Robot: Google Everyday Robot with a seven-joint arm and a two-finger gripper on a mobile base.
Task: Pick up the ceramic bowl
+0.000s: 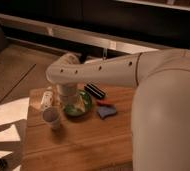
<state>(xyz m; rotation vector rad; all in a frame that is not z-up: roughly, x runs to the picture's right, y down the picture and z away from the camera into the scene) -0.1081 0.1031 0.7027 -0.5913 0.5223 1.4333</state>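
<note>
Arm: pale, reaches in from the right, bends at the elbow and drops straight down. Claw [71,101]: directly over the ceramic bowl [82,108], well above its rim; how wide it stands cannot be told.

Ceramic bowl: dark green, on the tabletop [83,142], left of centre toward the back; partly hidden by the claw.

Small pale cup [51,118]: upright, just left-front of the bowl.

Black oblong object [94,90]: behind the bowl.

Blue item [107,111]: to its right.

Front of the tabletop: bare wood.
</note>
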